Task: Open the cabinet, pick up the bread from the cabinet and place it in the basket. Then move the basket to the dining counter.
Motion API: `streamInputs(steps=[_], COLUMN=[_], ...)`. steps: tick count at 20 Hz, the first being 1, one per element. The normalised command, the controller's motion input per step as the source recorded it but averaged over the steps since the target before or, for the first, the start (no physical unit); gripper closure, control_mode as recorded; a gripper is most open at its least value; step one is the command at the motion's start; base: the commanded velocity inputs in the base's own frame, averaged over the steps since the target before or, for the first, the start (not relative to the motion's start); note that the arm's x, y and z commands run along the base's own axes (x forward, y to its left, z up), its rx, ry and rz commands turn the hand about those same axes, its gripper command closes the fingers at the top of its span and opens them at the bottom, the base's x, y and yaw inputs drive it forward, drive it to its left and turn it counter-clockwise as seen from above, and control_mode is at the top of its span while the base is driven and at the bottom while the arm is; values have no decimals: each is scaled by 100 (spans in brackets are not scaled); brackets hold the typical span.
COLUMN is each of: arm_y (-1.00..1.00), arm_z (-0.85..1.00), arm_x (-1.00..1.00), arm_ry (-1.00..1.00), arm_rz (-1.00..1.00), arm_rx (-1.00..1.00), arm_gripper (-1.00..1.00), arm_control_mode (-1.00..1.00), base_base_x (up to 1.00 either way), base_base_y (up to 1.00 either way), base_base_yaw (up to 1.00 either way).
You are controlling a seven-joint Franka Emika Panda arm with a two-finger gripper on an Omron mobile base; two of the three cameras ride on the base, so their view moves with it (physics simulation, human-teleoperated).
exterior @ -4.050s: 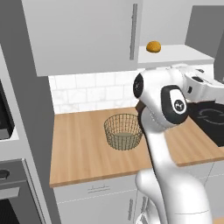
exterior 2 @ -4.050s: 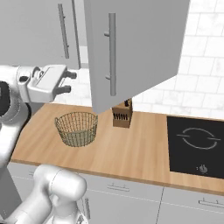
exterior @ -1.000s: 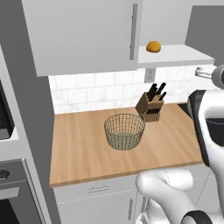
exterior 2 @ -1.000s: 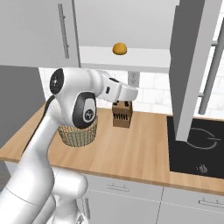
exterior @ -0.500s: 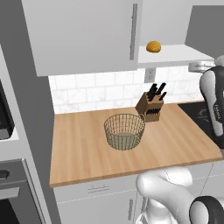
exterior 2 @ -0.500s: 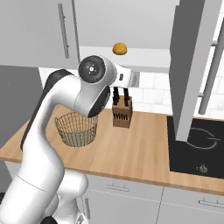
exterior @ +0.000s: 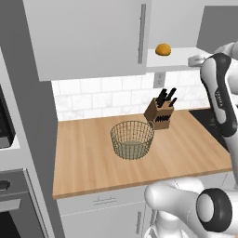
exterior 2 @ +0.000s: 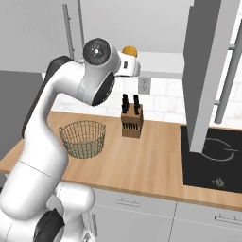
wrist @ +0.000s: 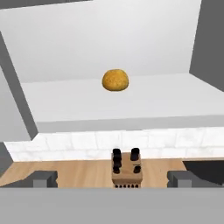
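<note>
spread wide and holding nothing, the gripper [wrist: 112,179] faces the open cabinet [wrist: 131,43], well short of the white shelf [wrist: 131,98]. the bread [wrist: 115,80] sits alone near the middle of that shelf, directly ahead and above the fingertips [wrist: 43,178]. below the shelf stand the knife block [wrist: 126,170] and, further left along the countertop [exterior: 88,153], the basket [exterior: 132,139]. risk: approaching too low would strike the shelf's front edge; pushing in too deep could shove the bun toward the cabinet's back wall.
</note>
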Motion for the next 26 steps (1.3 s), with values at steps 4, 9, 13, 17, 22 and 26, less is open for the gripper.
streamInputs(steps=[4,9,13,17,22,26], arm_y=[17,0,2,8,0,0], arm_z=[0,4,21,18,0,0], arm_x=[91,76,54,54,60,51], arm_ry=[0,5,5,1,9,6], arm_rz=[18,8,0,0,0,0], arm_rx=[0,0,0,0,0,0], arm_gripper=[-100,-100,-100,-100,-100,-100], arm_control_mode=[-100,-100,-100,-100,-100,-100], base_base_x=[0,0,0,0,0,0], base_base_y=[0,0,0,0,0,0], base_base_yaw=[0,0,0,0,0,0])
